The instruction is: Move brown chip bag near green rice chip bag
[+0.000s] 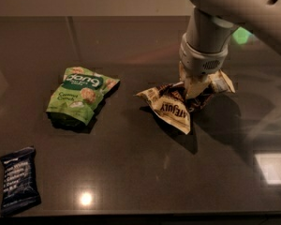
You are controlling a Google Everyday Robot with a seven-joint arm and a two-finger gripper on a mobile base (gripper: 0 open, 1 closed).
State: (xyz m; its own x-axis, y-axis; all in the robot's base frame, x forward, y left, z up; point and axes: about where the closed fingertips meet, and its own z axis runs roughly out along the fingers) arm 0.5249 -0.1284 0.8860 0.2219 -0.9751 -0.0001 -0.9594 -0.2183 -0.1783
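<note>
The brown chip bag (171,108), crumpled brown and cream foil with dark lettering, hangs right of centre, lifted a little off the dark table (131,172) with its shadow underneath. My gripper (195,86) comes down from the upper right and is shut on the bag's upper right part. The green rice chip bag (79,95) lies flat at centre left, well apart from the brown bag with a stretch of table between them.
A small dark navy bar wrapper (18,179) lies at the front left corner near the table's front edge. My grey arm (234,8) fills the upper right. Bright light reflections show on the glossy tabletop.
</note>
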